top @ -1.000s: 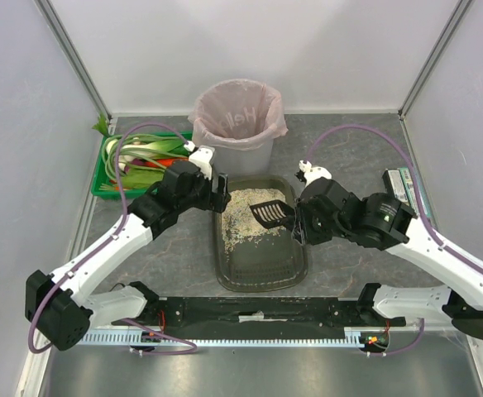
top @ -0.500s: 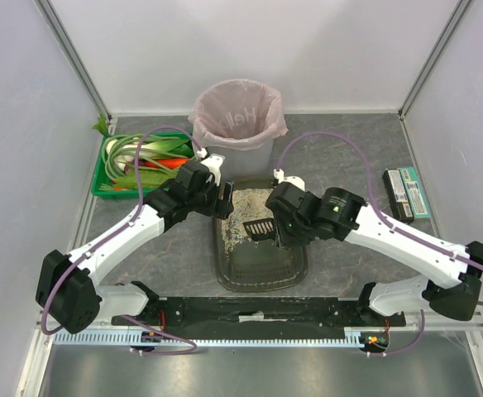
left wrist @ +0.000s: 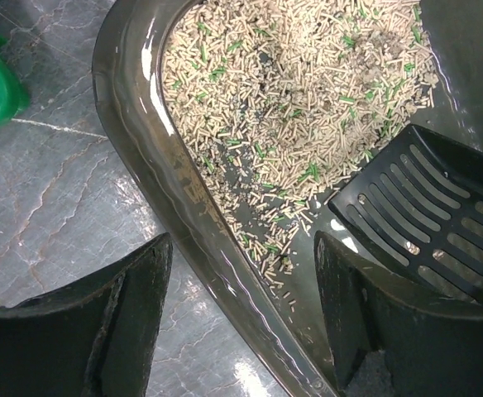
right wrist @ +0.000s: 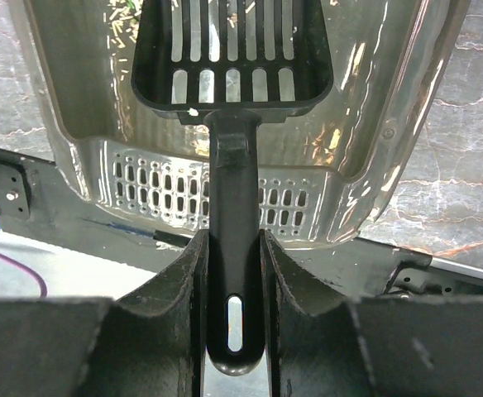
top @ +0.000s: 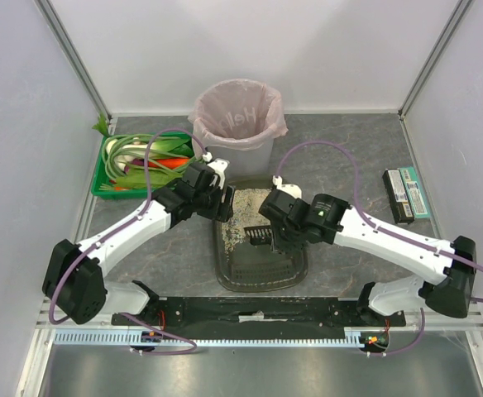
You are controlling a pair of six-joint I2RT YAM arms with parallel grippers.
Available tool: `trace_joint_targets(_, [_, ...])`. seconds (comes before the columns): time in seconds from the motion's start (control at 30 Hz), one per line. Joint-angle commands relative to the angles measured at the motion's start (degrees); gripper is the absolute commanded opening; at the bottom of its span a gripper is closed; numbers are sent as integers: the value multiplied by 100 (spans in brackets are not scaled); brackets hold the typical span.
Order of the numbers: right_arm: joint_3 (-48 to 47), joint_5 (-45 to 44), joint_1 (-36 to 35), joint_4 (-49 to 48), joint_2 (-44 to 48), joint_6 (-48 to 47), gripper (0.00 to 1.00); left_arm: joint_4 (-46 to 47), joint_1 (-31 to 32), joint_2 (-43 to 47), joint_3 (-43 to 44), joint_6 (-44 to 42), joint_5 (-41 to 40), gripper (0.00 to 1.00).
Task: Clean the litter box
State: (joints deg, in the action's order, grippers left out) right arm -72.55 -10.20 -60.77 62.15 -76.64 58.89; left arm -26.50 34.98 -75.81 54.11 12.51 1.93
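My right tool [right wrist: 233, 273] is clamped tight on the handle of a black slotted scoop [right wrist: 233, 50], fingers [right wrist: 171, 289] pressing it from both sides. The scoop's head reaches out over the litter box [top: 262, 277], its near rim below the handle.

My left tool [left wrist: 241, 289] has its jaws spread wide and grips nothing. It straddles the box's left wall, one finger outside over the desk [left wrist: 51, 207] and the other inside beside the scoop's head.

Beige litter [left wrist: 308, 99] flecked with green lies heaped in the far half of the box. The ridged near half is mostly bare.

The box sits mid-desk between my two arms, just in front of a grey bin with a pink bag [top: 237, 124]. A green crate [top: 101, 186] of vegetables stands to the left of the box.
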Motion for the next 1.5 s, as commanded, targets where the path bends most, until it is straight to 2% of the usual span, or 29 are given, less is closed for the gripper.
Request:
trace_joint_targets(0.0, [-197, -246, -22, -37, -219, 184, 0, 40, 52, -92, 249, 23, 193, 75])
trace_joint_targets(0.47, [-901, -220, 57, 825, -940, -220, 0, -74, 140, -346, 311, 14, 413, 71])
trace_joint_targets(1.13, [-699, -562, 408, 649, -1397, -563, 0, -206, 184, -531, 373, -82, 387, 67])
trace_joint_targets(1.47, [-470, -624, 593, 140, -1512, -756, 0, -285, 193, -689, 408, -117, 422, 64])
